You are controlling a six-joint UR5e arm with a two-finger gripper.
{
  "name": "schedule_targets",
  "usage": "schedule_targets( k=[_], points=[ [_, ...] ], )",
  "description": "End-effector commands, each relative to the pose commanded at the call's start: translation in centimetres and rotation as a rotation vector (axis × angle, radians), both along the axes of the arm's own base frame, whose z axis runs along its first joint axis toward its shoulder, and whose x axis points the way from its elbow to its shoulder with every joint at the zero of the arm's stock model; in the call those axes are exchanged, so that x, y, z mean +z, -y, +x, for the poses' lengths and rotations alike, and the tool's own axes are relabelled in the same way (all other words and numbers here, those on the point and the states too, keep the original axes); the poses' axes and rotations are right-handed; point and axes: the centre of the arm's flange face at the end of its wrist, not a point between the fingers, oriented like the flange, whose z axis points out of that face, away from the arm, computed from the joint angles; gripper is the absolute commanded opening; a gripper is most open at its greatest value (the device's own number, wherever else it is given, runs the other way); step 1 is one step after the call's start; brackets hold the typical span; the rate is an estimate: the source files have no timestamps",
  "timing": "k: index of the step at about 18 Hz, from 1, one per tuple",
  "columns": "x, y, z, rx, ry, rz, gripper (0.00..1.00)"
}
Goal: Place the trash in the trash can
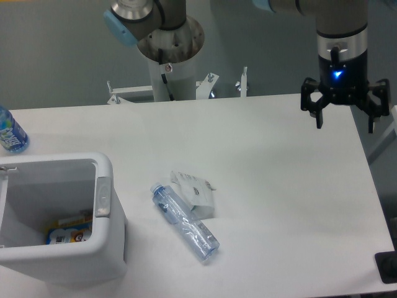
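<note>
- Where the white table point(260, 186) fills most of the view, it carries every loose item noted below.
- The trash can point(104, 248), a white rectangular bin with rounded corners and a grey tab point(102, 195) on its right wall, stands at the table's front left corner; colourful items point(68, 231) lie on its floor, too small to identify.
- The arm descends from the top right; its gripper point(345, 121) hangs above the table's far right edge, fingers spread wide, holding nothing, a blue light point(337, 75) lit on the wrist.
- The clear bottle point(185, 221), crinkled and bluish, lies on its side on the table, right of the bin and apart from it, angled from upper left to lower right.
- The white packet point(195, 191), flat with dark print, lies touching the bottle's upper side.
- A bottle with a blue label point(10, 133) stands at the far left edge, partly cut off.
</note>
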Motion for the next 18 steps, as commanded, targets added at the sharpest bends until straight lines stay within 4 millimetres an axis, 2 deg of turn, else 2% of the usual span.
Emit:
schedule_targets(
  k=[8,16,18],
  points=[
    [-0.5,-0.1,0.3,0.017,0.009,-0.002,1.00],
    [-1.9,-0.6,0.5,0.249,0.088,0.094,1.00],
    [-2.2,-1.5,0.9,0.309,0.110,0.130,1.00]
  ],
)
